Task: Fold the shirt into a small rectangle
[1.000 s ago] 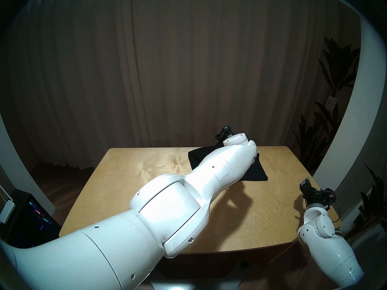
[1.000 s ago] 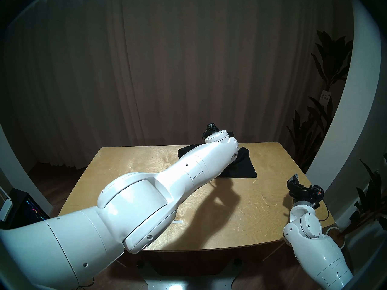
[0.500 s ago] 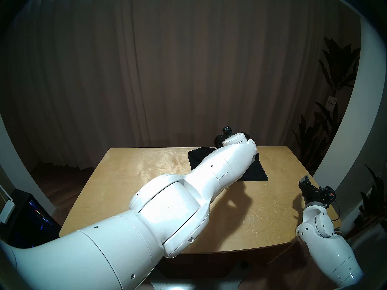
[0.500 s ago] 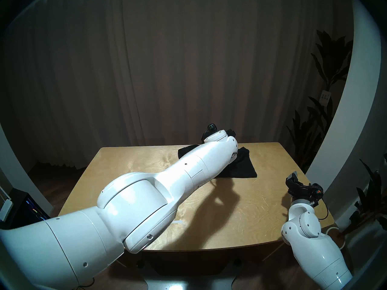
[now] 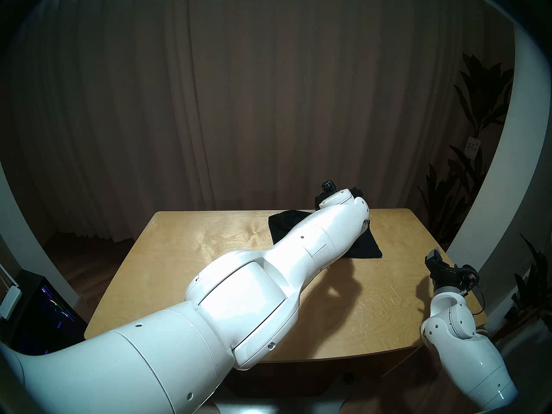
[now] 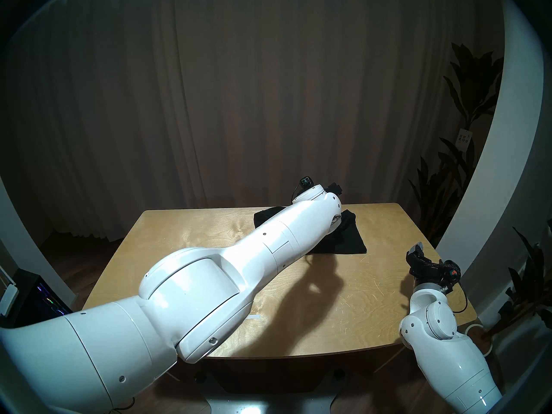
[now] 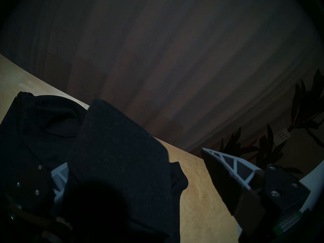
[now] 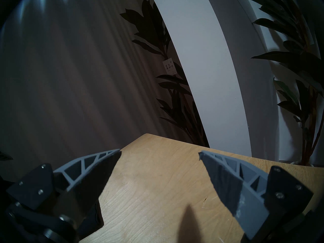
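Note:
The black shirt lies folded at the far right of the wooden table; it also shows in the head stereo right view. My left arm reaches across it, hiding its middle. My left gripper is open above the shirt's far edge. A raised fold of the shirt stands between the jaws and covers the left finger; the right finger is bare. The white tag hangs on a potted plant. My right gripper is open and empty over the table's right edge, also seen from the head.
A small white tape strip lies near the table's front. Potted plants stand beyond the right edge. A dark box with coloured lights sits left of the table. Curtains hang behind.
My left wrist has shifted slightly to the right over the shirt. My right gripper has crept a little up and left. The shirt lies as before.

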Controlling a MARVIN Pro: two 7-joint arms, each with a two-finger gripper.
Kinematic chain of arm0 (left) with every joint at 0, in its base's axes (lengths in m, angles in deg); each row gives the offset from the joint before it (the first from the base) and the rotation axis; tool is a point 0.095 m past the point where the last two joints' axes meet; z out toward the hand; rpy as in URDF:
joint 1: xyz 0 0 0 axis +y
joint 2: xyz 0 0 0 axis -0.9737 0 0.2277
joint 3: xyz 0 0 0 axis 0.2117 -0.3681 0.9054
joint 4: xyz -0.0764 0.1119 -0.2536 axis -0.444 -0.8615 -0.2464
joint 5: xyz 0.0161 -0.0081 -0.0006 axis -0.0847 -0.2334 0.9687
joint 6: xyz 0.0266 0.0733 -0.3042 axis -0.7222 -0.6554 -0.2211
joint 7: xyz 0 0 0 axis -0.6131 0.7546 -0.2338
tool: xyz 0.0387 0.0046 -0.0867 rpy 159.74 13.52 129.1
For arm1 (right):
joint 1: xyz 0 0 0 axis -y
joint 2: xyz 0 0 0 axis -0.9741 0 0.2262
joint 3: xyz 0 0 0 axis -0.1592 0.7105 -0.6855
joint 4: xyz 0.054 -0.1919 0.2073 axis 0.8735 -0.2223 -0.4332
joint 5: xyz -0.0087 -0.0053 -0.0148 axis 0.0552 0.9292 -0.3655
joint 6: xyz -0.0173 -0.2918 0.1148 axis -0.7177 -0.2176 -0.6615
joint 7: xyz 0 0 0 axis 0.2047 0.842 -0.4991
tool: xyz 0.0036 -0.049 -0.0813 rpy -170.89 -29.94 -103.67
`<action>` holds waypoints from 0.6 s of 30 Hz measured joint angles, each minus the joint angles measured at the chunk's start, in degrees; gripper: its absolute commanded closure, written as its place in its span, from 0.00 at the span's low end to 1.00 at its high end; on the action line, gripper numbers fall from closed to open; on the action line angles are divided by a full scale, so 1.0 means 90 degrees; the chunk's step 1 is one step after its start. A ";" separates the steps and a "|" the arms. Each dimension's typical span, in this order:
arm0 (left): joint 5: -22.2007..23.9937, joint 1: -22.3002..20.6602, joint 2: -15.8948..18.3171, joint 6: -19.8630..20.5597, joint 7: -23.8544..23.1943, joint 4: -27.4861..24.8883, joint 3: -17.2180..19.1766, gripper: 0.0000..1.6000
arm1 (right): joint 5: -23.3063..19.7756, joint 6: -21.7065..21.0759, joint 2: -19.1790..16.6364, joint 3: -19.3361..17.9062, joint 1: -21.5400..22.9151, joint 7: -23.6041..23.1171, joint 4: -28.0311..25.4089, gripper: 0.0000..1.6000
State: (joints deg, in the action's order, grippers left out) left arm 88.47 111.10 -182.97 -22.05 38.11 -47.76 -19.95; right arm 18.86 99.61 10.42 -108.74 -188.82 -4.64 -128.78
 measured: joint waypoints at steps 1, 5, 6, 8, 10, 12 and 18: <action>0.0013 0.0004 0.0000 0.0001 -0.0008 -0.0013 -0.0012 0.00 | 0.0000 0.0001 0.0001 -0.0001 0.0000 0.0001 -0.0001 0.00; 0.0163 0.0045 0.0000 0.0012 -0.0099 -0.0160 -0.0167 0.00 | 0.0001 0.0012 0.0015 -0.0009 -0.0002 0.0010 -0.0007 0.00; 0.0192 0.0054 0.0000 0.0016 -0.0115 -0.0188 -0.0197 0.00 | 0.0001 0.0015 0.0017 -0.0011 -0.0003 0.0012 -0.0007 0.00; 0.0260 0.0079 0.0000 0.0032 -0.0156 -0.0263 -0.0276 0.00 | 0.0001 0.0020 0.0023 -0.0018 -0.0004 0.0018 -0.0007 0.00; 0.0330 0.0105 0.0000 0.0055 -0.0198 -0.0337 -0.0367 0.00 | 0.0001 0.0025 0.0028 -0.0026 -0.0005 0.0024 -0.0007 0.00; 0.0408 0.0138 0.0000 0.0085 -0.0242 -0.0419 -0.0468 0.00 | 0.0001 0.0033 0.0035 -0.0036 -0.0005 0.0032 -0.0007 0.00; 0.0634 0.0220 0.0000 0.0172 -0.0358 -0.0642 -0.0763 0.00 | 0.0001 0.0061 0.0057 -0.0056 -0.0011 0.0057 -0.0023 0.00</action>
State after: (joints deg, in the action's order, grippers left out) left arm 94.18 113.08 -182.97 -20.50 34.88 -53.54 -26.82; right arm 18.87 100.16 10.94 -109.25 -188.92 -4.13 -128.99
